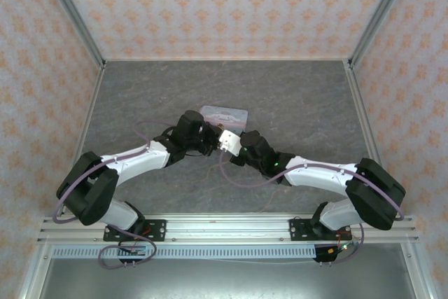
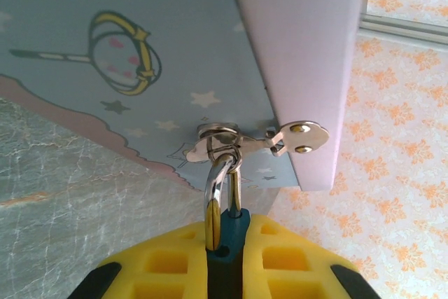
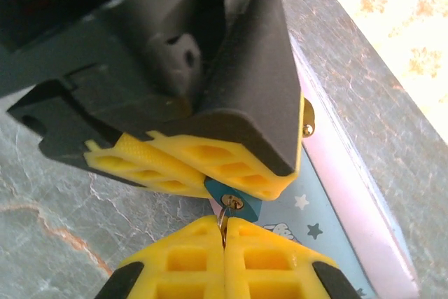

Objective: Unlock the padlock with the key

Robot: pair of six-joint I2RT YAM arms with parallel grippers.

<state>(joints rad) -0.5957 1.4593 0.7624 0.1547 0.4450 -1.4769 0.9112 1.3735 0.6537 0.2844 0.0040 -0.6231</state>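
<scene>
We found the left gripper (image 3: 210,173) clamped on the padlock (image 3: 236,201), which hung from the hasp (image 2: 280,138) of the tin (image 2: 175,68). The right gripper (image 3: 224,243) pinched the key (image 3: 222,218) at its keyhole (insertion depth unclear). A skewed twist could slip or bend the key.

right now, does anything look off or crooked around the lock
Nothing stands out. The left gripper is shut on the padlock, which is hooked through the clasp on the tin, and the right gripper pinches the key at its keyhole.
</scene>
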